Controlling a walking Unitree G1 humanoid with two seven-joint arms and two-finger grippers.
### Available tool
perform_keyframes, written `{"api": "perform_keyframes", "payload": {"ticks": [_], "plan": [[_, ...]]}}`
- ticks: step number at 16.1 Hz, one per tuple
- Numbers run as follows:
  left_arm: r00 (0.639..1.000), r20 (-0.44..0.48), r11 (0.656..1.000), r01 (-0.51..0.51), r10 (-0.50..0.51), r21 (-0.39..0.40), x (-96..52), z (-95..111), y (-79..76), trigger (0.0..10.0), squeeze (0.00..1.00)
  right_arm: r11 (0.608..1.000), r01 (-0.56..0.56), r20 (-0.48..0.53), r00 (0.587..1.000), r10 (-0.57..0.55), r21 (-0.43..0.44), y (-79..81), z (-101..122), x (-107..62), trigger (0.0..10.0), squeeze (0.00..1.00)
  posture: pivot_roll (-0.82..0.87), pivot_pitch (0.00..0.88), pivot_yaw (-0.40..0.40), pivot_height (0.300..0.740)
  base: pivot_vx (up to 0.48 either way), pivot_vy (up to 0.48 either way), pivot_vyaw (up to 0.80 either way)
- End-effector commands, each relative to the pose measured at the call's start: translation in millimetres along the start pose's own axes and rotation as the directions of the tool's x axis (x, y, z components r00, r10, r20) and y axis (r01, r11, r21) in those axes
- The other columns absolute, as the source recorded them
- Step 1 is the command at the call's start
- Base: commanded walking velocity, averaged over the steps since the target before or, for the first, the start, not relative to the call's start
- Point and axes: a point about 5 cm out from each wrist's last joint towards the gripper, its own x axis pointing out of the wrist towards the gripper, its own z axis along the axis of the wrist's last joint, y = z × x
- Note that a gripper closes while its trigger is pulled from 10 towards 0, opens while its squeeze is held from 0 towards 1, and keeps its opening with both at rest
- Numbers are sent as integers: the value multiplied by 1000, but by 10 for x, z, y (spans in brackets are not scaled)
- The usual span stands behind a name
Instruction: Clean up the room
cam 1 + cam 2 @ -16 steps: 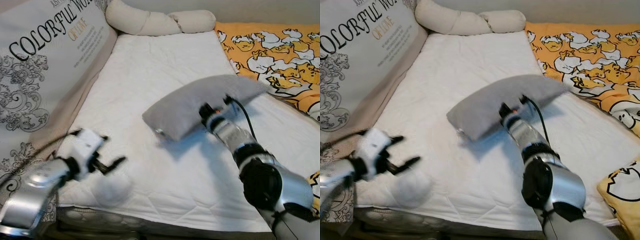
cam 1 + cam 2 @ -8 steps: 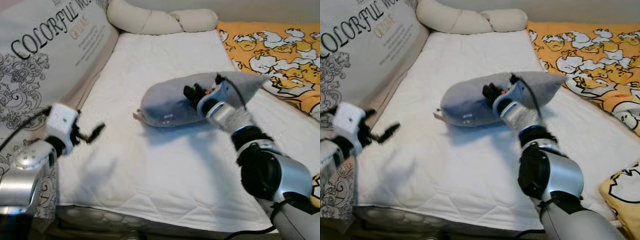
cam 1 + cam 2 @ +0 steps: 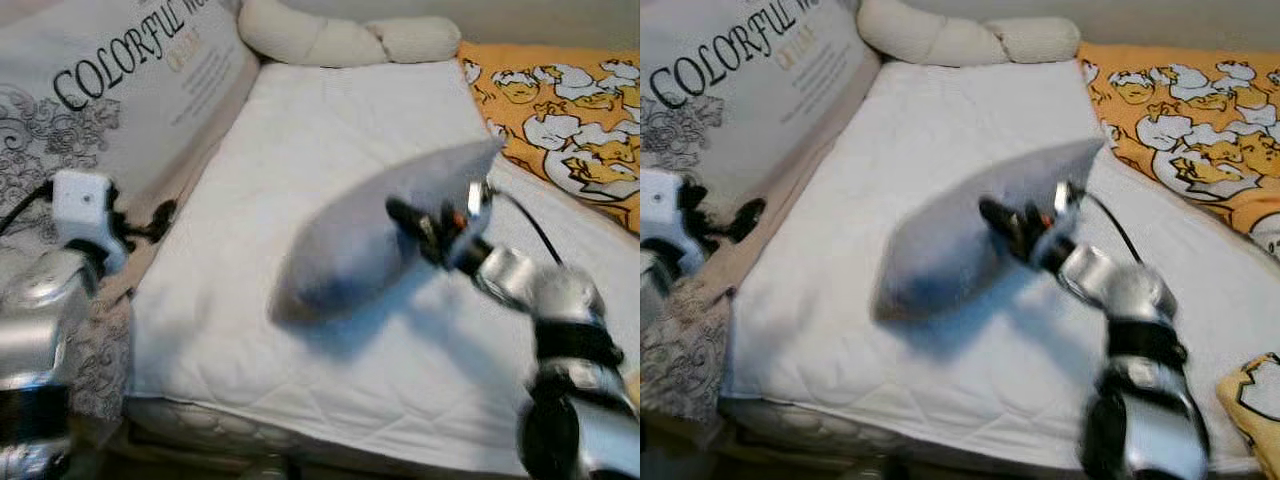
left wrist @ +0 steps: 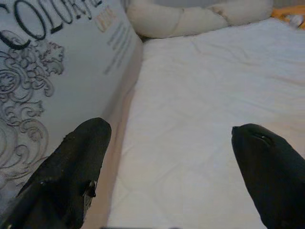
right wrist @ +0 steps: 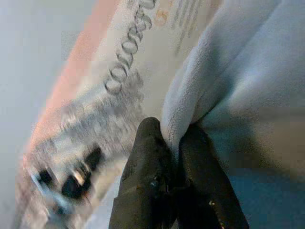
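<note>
A white quilted mattress is lying across the middle of the scene. Along its left edge, a large printed cushion with black lettering and grey scrollwork is leaning upright. At the mattress's far end, a cream knotted bolster is resting across its width. On the mattress's right side, an orange blanket patterned with white cartoon ducks is spreading out.

my right gripper: motion-blurred | grey pillow: smeared, its edges unclear | big printed cushion: lettering cut off at top edge | my left gripper: fingers cropped below
</note>
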Motion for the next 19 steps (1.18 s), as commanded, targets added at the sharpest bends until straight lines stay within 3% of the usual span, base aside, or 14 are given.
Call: {"api": "perform_keyframes", "payload": {"ticks": [1, 2, 4, 5, 6, 8, 10, 13, 14, 16, 17, 18, 19], "plan": [[998, -12, 998, 56, -56, -8, 73, -11, -83, 10000, 0, 995, 93, -9, 996, -93, -34, -238, -83, -153, 0, 0, 30, 0, 124, 740, 0, 0, 0], [993, -23, 993, 116, -117, -5, 158, -18, -194, 10000, 0, 973, 223, -25, 974, -225, -56, -473, -183, -297, 0, 0, 21, 0, 129, 740, 0, 0, 0], [967, -48, 968, 252, -251, 6, 385, -63, -473, 10000, 55, 901, 412, -38, 907, -420, -132, -726, -316, -537, 0, 0, 5, 0, 133, 740, 0, 0, 0], [950, -57, 951, 308, -308, -7, 520, -101, -622, 10000, 878, 864, 468, -45, 875, -483, -185, -798, -354, -620, 0, 0, 1, 0, 133, 740, 0, 0, 0], [941, -72, 943, 328, -331, -57, 610, -140, -701, 10000, 1000, 847, 487, -54, 860, -508, -216, -827, -371, -658, 0, 0, -2, 0, 128, 740, 0, 0, 0], [934, -126, 943, 331, -334, -47, 811, -222, -927, 10000, 1000, 824, 484, -92, 844, -529, -295, -902, -434, -741, 0, 0, -15, 0, 126, 740, 0, 0, 0], [934, -177, 950, 312, -312, -29, 901, -281, -1091, 10000, 1000, 810, 457, -149, 831, -536, -367, -942, -519, -811, 0, 0, -32, 0, 134, 740, 0, 0, 0], [918, -277, 951, 306, -283, 41, 884, -520, -1308, 10000, 1000, 808, 435, -146, 839, -524, -398, -930, -497, -891, 0, 0, -86, 0, 167, 740, 0, 0, 0], [886, -336, 938, 347, -321, 20, 815, -704, -1496, 10000, 1000, 807, 435, -126, 846, -518, -400, -924, -467, -910, 0, 0, -100, 0, 172, 740, 0, 0, 0], [785, -382, 859, 510, -488, -49, 670, -914, -1868, 10000, 1000, 799, 430, -110, 850, -516, -419, -915, -448, -874, 0, 0, -108, 0, 166, 740, 0, 0, 0], [745, -349, 816, 564, -568, -125, 642, -904, -1989, 10000, 1000, 792, 427, -101, 852, -514, -437, -904, -437, -810, 0, 0, -102, 0, 160, 740, 0, 0, 0], [728, -307, 789, 583, -613, -192, 640, -866, -2048, 10000, 1000, 783, 424, -93, 852, -515, -455, -894, -425, -757, 0, 0, -93, 0, 152, 740, 0, 0, 0], [670, -243, 712, 648, -701, -268, 632, -794, -2083, 10000, 1000, 772, 405, -71, 864, -499, -490, -826, -380, -567, 0, 0, -83, 0, 144, 740, 0, 0, 0]]}}
